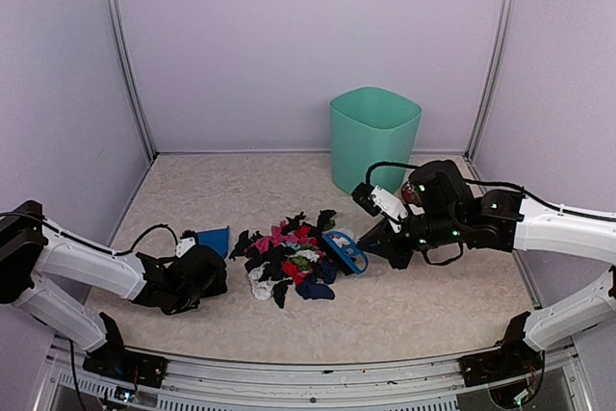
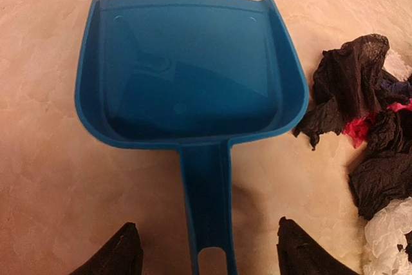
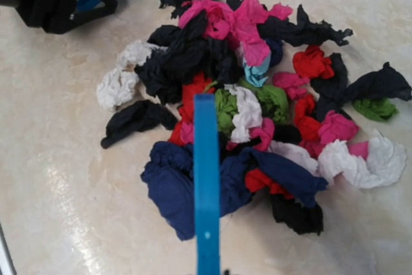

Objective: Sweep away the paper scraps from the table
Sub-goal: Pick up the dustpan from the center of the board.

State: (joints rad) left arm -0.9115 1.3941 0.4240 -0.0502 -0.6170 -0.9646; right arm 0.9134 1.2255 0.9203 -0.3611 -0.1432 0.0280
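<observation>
While the left gripper (image 2: 206, 225) straddles the dustpan (image 2: 193, 69) handle, fingers (image 2: 119, 252) apart, the right gripper (image 1: 372, 241) clamps the brush (image 1: 345, 250).

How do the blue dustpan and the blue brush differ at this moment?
The dustpan lies flat, left of the paper scraps; the brush is at their right edge. The dustpan's handle sits loose between the open left fingers; the right gripper holds the brush. Both are blue.
</observation>
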